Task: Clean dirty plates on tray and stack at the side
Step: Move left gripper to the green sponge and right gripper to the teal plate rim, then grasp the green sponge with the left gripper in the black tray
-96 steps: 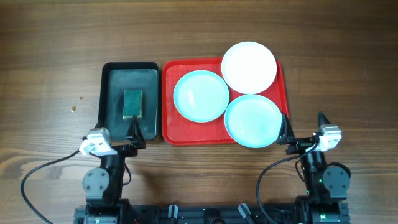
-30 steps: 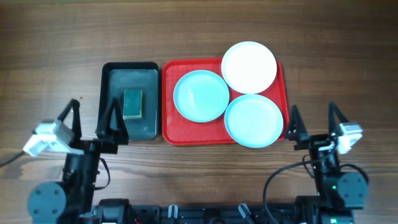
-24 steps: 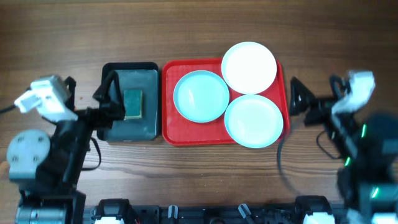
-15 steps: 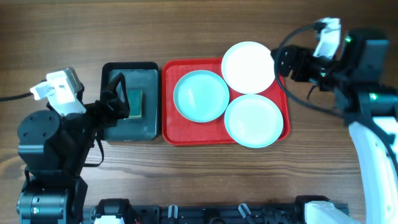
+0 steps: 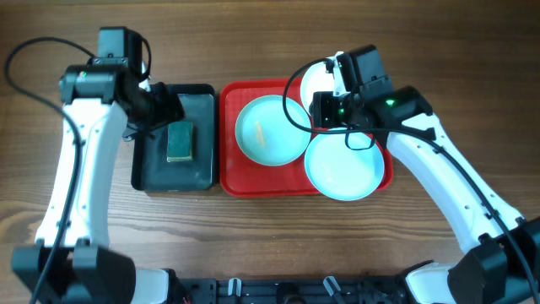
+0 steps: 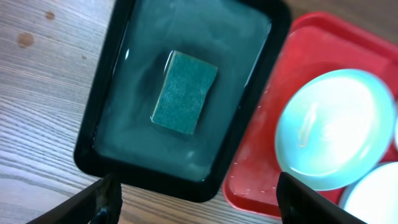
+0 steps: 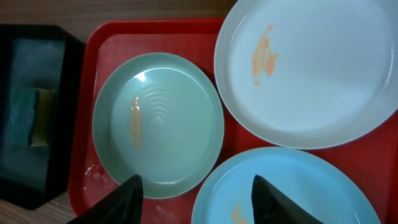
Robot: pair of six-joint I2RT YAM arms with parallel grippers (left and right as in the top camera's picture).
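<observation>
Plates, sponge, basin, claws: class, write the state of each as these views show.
white plate: on the tray, orange smear
left aqua plate: on the tray, orange streak
near aqua plate: on the tray, small orange mark
basin: wet inside
sponge: flat in the basin
left claw: open, empty, over the basin
right claw: open, empty, over the tray

**Both arms carried out from the near edge, jaws partly closed**

The left gripper (image 5: 164,110), folded at the near edge of the table (image 5: 270,236) 3.2 s ago, has been swung out and brought above the black basin (image 5: 152,176). The right gripper (image 5: 325,110) has been carried from the near right side to above the red tray (image 5: 226,177), and part of the white plate (image 5: 314,78) is now covered by it. Both pairs of jaws, spread wide at first, have been partly closed.
</observation>
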